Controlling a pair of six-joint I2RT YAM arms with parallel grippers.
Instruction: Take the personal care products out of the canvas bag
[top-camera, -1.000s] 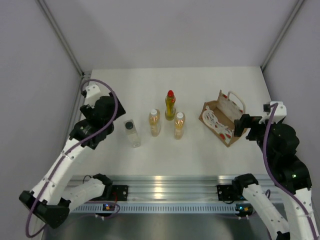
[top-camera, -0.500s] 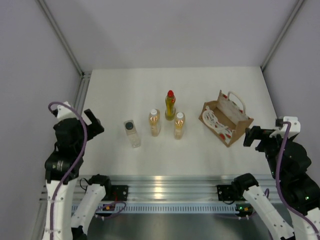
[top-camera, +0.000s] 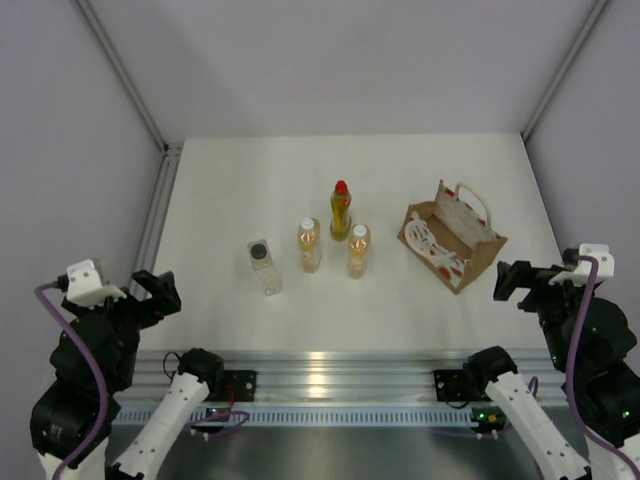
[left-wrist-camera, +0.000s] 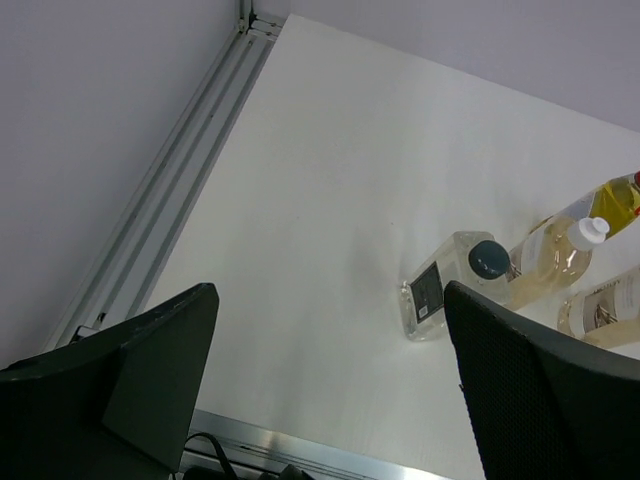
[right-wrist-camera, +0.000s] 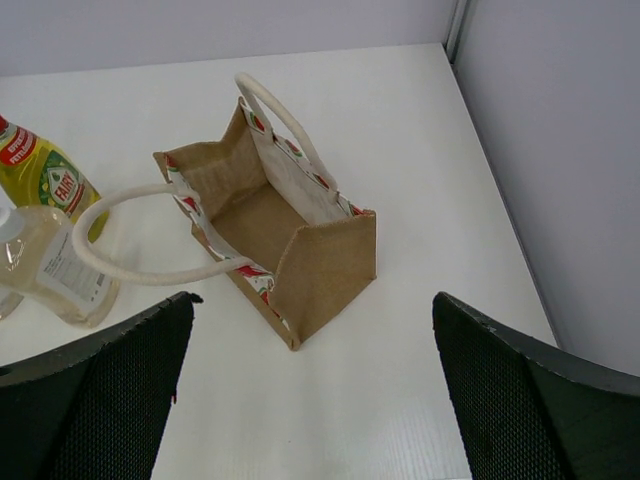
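Four bottles stand on the table: a yellow one with a red cap, two amber ones with white caps, and a clear one with a dark grey cap. The canvas bag stands open to their right; in the right wrist view the canvas bag looks empty inside. My left gripper is open at the near left edge, far from the bottles. My right gripper is open just right of and nearer than the bag. The clear bottle shows in the left wrist view.
A metal rail runs along the table's near edge. Grey walls close the left, right and far sides. A rail runs along the table's left edge.
Both arms have pulled back toward the near edge: the left gripper moved from beside the clear bottle to the near left corner, the right gripper moved away from the bag. Bottles and bag have not moved.
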